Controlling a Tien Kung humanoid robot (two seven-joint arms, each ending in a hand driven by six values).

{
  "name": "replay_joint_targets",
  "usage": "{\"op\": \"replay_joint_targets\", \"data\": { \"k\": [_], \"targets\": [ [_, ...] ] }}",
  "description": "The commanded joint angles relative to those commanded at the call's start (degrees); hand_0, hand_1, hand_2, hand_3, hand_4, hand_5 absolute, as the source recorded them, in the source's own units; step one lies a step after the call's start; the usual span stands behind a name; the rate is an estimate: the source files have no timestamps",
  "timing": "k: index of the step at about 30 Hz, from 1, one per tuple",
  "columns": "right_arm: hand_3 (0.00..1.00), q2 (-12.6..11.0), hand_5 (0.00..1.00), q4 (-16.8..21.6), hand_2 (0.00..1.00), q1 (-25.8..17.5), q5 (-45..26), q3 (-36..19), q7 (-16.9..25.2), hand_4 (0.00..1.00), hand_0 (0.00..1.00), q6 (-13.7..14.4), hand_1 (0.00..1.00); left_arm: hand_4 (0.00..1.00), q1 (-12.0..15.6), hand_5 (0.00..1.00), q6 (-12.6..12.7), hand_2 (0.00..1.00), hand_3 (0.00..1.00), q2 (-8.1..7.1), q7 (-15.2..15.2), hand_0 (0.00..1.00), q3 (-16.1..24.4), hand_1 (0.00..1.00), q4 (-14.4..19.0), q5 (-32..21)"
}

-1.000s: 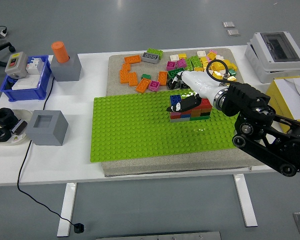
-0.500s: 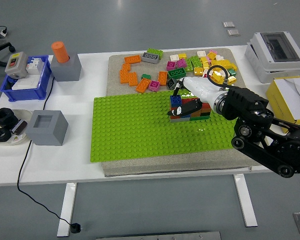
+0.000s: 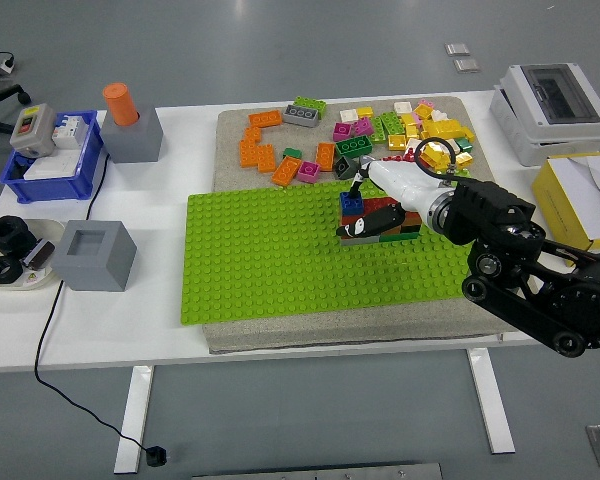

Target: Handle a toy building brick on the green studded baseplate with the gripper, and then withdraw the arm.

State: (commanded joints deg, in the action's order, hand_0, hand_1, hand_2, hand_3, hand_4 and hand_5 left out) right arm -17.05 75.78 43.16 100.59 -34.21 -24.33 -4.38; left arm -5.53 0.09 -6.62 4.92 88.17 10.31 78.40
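- Head view: the right hand [image 3: 372, 208], white-shelled with black fingers, lies over a small stack of bricks [image 3: 380, 222] on the green studded baseplate [image 3: 280, 260].
- One black finger [image 3: 370, 222] stretches leftward across the front of the stack, touching it; another, thinner, points down just behind a blue brick [image 3: 352, 203] at the stack's upper left corner.
- Whether the fingers are clamped on the blue brick or only rest against it cannot be told from this angle.
- The stack stands near the far edge of the baseplate, right of its middle, and shows red, dark green and brown layers beneath the hand.
- The black right arm [image 3: 530, 280] enters from the picture's right edge and crosses the baseplate's right end.
- Loose bricks [image 3: 360, 130], orange, yellow, pink and green, lie scattered on the grey mat [image 3: 230, 150] beyond the baseplate.
- To the left on the white table [image 3: 160, 330] are a grey block [image 3: 97, 255], a blue bin [image 3: 50, 160] and an orange cylinder [image 3: 122, 103].
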Motion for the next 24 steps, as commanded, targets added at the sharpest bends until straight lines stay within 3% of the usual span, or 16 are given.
{"op": "replay_joint_targets", "data": {
  "k": [24],
  "targets": [
    [0.6, 0.03, 0.511, -1.18, 0.913, -0.03, -0.33, 0.7, -0.01, 0.936, 0.861, -0.06, 0.868, 0.61, -0.16, 0.216, 0.06, 0.549, 0.575, 0.0, -0.08, 0.63, -0.06, 0.584, 0.0, -0.14]
  ]
}}
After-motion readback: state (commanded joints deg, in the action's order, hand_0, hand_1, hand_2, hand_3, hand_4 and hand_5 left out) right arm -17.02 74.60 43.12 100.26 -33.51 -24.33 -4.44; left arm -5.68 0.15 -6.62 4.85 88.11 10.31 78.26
